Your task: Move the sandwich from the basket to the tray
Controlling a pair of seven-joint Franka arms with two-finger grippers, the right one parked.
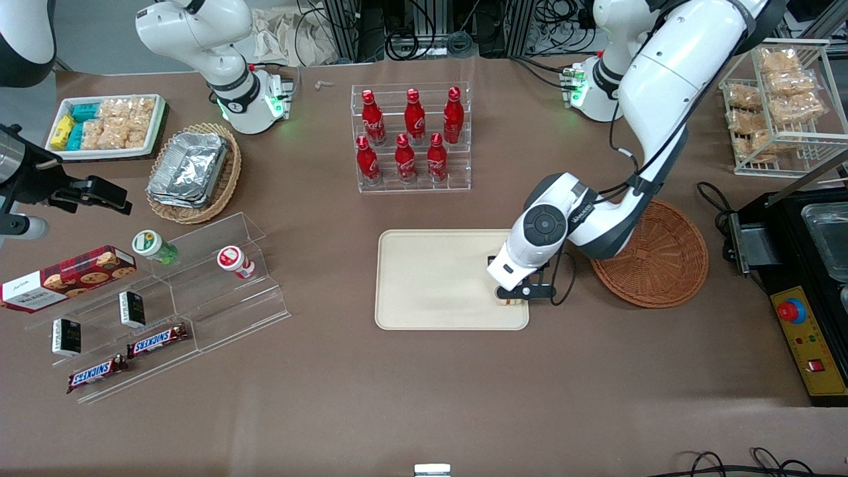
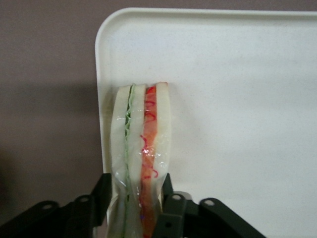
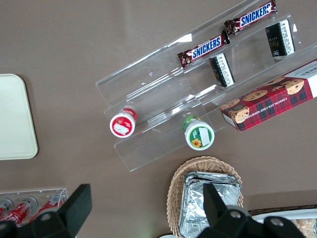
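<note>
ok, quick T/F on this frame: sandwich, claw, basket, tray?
1. The claw is shut on the sandwich. True.
2. The sandwich lies in the basket. False: the basket holds nothing; the sandwich is over the tray.
3. The sandwich is near the tray's edge, not its middle. True.
4. The claw hangs over the cola bottles. False: it is over the tray, at the end toward the basket.
</note>
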